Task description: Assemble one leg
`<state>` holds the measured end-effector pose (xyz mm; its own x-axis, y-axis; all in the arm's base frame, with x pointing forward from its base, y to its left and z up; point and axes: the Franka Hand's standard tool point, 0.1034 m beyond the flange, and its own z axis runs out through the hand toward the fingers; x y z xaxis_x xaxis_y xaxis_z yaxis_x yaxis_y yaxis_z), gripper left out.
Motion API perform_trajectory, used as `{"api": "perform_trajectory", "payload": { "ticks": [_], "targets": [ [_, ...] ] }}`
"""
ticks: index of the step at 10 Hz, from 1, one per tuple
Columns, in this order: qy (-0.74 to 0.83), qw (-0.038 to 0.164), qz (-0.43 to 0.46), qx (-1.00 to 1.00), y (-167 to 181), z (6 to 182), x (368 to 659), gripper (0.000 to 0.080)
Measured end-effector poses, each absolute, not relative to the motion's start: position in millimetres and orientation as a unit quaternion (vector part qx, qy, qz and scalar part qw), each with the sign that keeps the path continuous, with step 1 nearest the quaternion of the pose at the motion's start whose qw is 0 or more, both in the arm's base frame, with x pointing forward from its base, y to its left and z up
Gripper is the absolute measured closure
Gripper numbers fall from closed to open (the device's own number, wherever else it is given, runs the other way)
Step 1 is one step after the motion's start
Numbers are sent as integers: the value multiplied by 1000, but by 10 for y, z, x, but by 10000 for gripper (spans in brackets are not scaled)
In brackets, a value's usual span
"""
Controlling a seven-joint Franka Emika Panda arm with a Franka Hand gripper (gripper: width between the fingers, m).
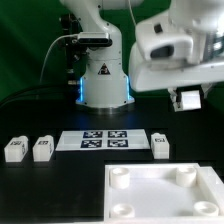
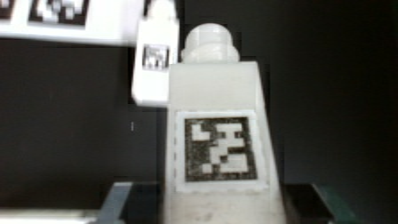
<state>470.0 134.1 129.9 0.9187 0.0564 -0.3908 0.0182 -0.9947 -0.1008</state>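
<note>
My gripper (image 1: 186, 97) hangs high at the exterior view's right, above the table, shut on a leg (image 1: 189, 101). In the wrist view that leg (image 2: 217, 125) fills the middle: a white blocky peg with a rounded tip and a black-and-white tag, clamped between my gripper (image 2: 221, 204)'s dark fingers (image 2: 132, 200). A large white plate (image 1: 150, 198) with round corner sockets lies at the front right. Three more legs lie on the table: two at the left (image 1: 14, 149) (image 1: 42, 148) and one right of the marker board (image 1: 162, 146), also seen in the wrist view (image 2: 155, 62).
The marker board (image 1: 106, 140) lies flat mid-table, its corner showing in the wrist view (image 2: 50, 16). The arm's white base (image 1: 104, 80) stands behind it. The table surface is black.
</note>
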Motion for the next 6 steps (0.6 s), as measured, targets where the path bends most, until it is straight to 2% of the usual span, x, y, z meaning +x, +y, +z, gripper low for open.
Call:
{"api": "perform_trajectory", "payload": {
  "ticks": [1,3,4,6],
  "targets": [
    [-18,47,172,-984,1335,1266,4669,507],
    [-15,51,53,-997,1326,1297,4801,507],
    [-32,54,6,-998,1253,1393,5018,507],
    [-34,61,-122,-990,1160,1708,5606,507]
  ]
}}
